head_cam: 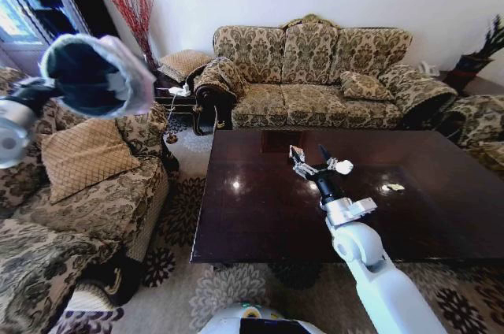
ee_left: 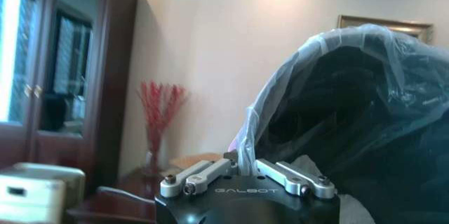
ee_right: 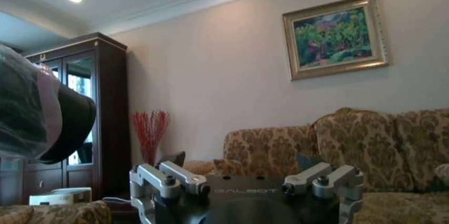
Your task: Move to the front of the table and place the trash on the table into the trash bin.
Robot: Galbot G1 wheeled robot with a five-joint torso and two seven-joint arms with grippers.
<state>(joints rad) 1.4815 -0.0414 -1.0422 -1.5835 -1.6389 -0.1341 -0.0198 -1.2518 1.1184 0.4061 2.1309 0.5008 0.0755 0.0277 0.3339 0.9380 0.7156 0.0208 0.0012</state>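
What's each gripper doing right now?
Left gripper: shut on the trash bin rim, holding it raised.
Right gripper: open over the table, empty.

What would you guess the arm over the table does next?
Probably lowers onto the small red-and-white item: the right gripper hovers open over the table beside it, while the left gripper holds the trash bin up.

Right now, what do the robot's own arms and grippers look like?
The right arm is glossy white, ending in a black wrist and a grey metal joint. The right gripper has pale silver linkage fingers. In the wrist views both gripper bases are black, printed GALBOT, with bolted silver links. The left gripper is alike; its arm's end cap is silver-grey.
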